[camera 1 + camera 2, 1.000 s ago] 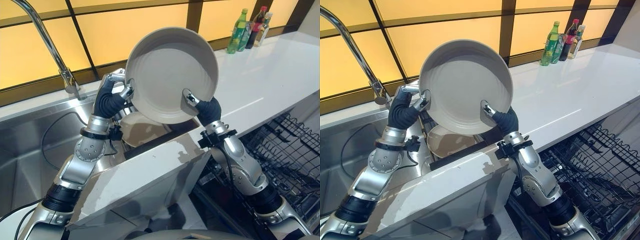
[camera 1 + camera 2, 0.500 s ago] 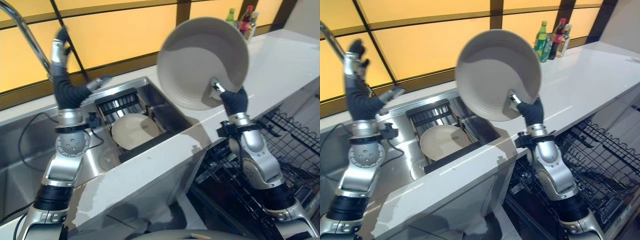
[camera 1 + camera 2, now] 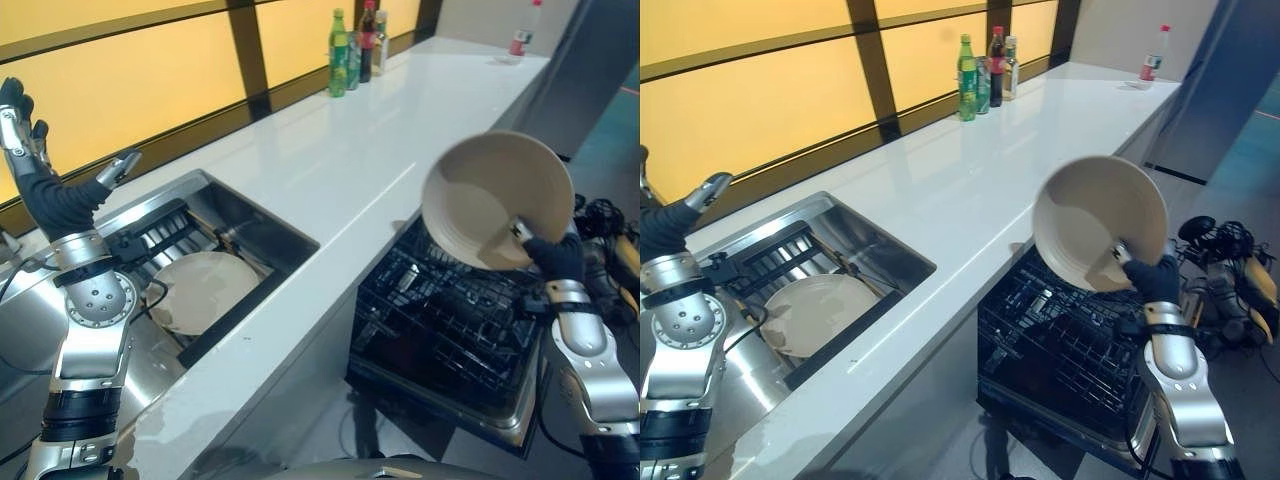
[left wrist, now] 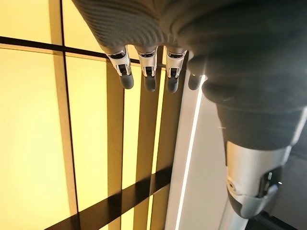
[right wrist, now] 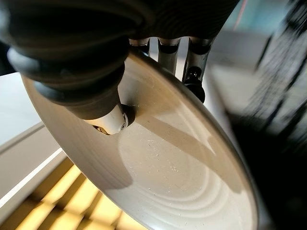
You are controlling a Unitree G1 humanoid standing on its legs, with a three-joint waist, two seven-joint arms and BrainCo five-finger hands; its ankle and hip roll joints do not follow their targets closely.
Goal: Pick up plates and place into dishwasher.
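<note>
Right eye view: right hand (image 3: 1152, 277) fingers pinch round beige ceramic plate (image 3: 1095, 220) rim, plate tilted above black wire dishwasher rack (image 3: 1065, 350) at 6 o'clock; left hand (image 3: 35, 180) raised, fingers spread, empty.

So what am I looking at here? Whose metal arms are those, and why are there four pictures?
Those arms belong to a humanoid robot. Two pictures come from cameras in its head, looking down at a kitchen counter; the other two come from cameras on its wrists. Its right hand pinches a beige plate by the rim, tilted above the open dishwasher rack. Its left hand is raised, fingers straight, holding nothing. Another plate lies in the sink. Bottles stand at the counter's far end.
</note>
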